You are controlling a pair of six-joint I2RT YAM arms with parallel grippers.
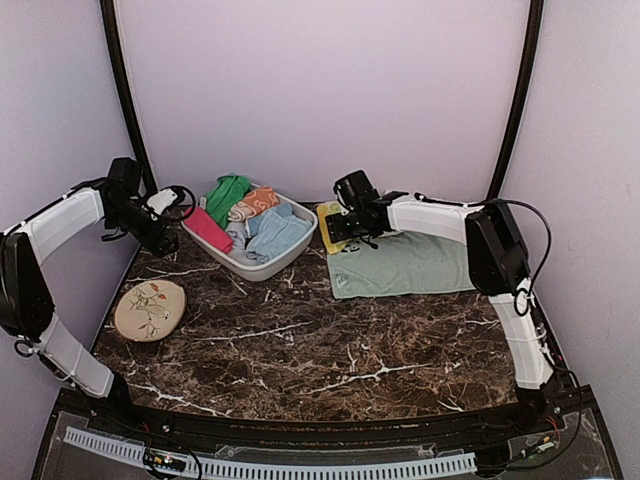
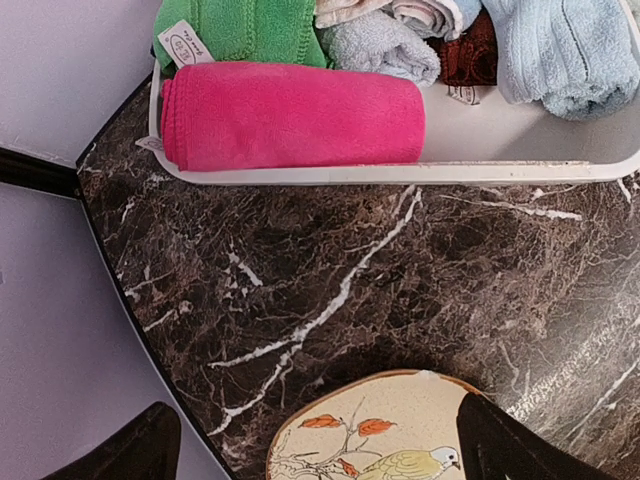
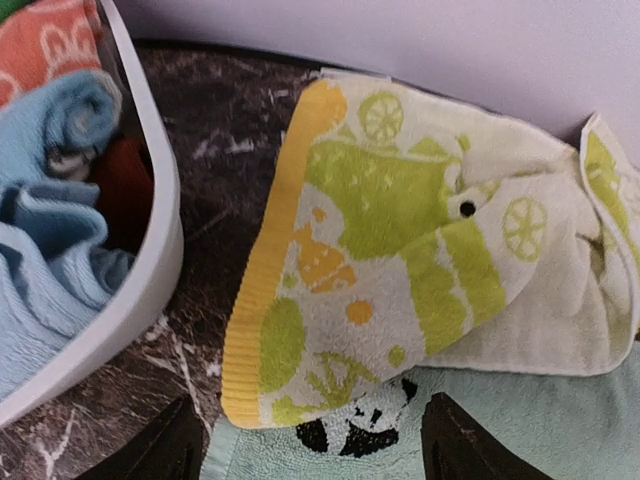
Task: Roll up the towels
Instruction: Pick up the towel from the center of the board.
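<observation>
Yellow-lime towel point(image 3: 400, 230) just ahead of right jaws, ungripped

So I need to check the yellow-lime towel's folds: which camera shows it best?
The right wrist view: the yellow-lime towel fills the frame, crumpled, overlapping the mint towel. The top view shows only a small yellow sliver; the left wrist view misses it.

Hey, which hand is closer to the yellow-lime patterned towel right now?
Right. The right hand hovers directly over the yellow-lime towel beside the basin; the left hand is on the basin's other side, near the rolled pink towel.
</observation>
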